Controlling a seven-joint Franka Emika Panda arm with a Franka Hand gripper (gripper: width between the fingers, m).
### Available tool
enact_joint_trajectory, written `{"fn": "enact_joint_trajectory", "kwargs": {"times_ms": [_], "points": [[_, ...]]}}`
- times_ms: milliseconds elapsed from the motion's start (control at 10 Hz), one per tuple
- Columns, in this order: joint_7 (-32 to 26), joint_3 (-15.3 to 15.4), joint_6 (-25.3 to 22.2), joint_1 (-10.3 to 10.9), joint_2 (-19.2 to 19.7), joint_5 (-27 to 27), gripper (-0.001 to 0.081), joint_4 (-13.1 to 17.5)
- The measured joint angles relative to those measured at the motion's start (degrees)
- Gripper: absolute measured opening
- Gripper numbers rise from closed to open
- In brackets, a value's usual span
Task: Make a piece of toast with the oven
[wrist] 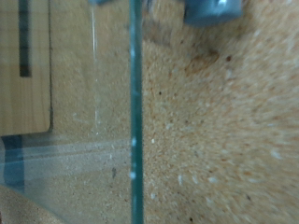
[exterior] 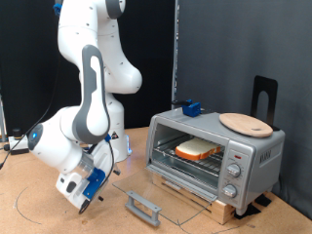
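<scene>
Nearest you, the gripper (exterior: 86, 191) hangs low over the table (exterior: 39, 210), at about 9 o'clock from the oven's open glass door (exterior: 168, 190); its jaws are spread wide. At 3 o'clock stands the oven (exterior: 216, 153), with the piece of toast (exterior: 196, 149) on its rack and a round wooden board (exterior: 246, 123) on top.
</scene>
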Motion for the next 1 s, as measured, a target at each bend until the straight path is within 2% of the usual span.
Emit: {"fn": "enact_joint_trajectory", "kwargs": {"times_ms": [100, 300, 500, 1000], "points": [[-0.8, 0.9, 0.0, 0.1, 1.0, 0.5, 0.0807, -0.4], [-2.7, 3.3, -3.5, 0.1, 0.8, 3.1, 0.0807, -1.3], [-4.0, 4.6, -10.4, -0.1, -1.6, 6.0, 0.0807, -1.8], [-4.1, 3.4, -27.9, -3.5, -8.7, 6.0, 0.0807, -1.2]]}}
